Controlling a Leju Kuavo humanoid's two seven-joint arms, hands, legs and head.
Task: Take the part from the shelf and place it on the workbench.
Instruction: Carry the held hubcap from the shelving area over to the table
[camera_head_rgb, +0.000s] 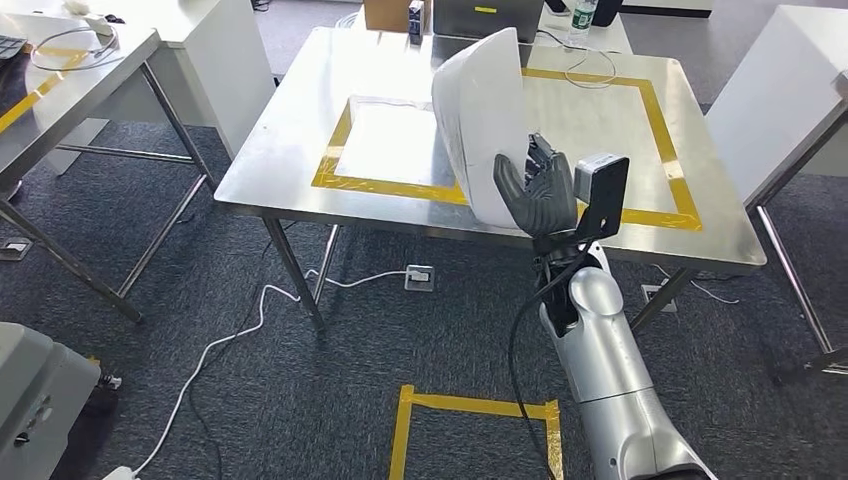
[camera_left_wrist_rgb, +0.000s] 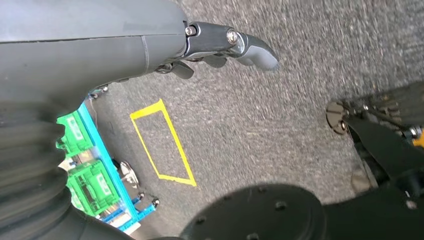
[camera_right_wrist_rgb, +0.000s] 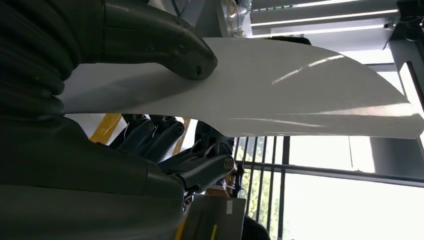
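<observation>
The part is a large white curved shell (camera_head_rgb: 482, 120). My right hand (camera_head_rgb: 538, 190) grips its lower edge and holds it upright over the near edge of the steel workbench (camera_head_rgb: 290, 120). In the right wrist view the thumb (camera_right_wrist_rgb: 175, 47) presses on one face of the shell (camera_right_wrist_rgb: 300, 85) and the dark fingers (camera_right_wrist_rgb: 200, 167) lie behind the other face. A bright white patch shows on the bench inside the yellow tape square (camera_head_rgb: 670, 160). My left hand (camera_left_wrist_rgb: 220, 47) hangs over the carpet with its fingers loosely apart and nothing in it.
Another steel table (camera_head_rgb: 60, 90) stands at the left and a white one (camera_head_rgb: 780, 90) at the right. A box, a laptop and a bottle sit at the workbench's far edge. White cables (camera_head_rgb: 230, 335) and a yellow tape square (camera_head_rgb: 475, 420) lie on the carpet. A blue and green rack (camera_left_wrist_rgb: 95, 170) stands near the left hand.
</observation>
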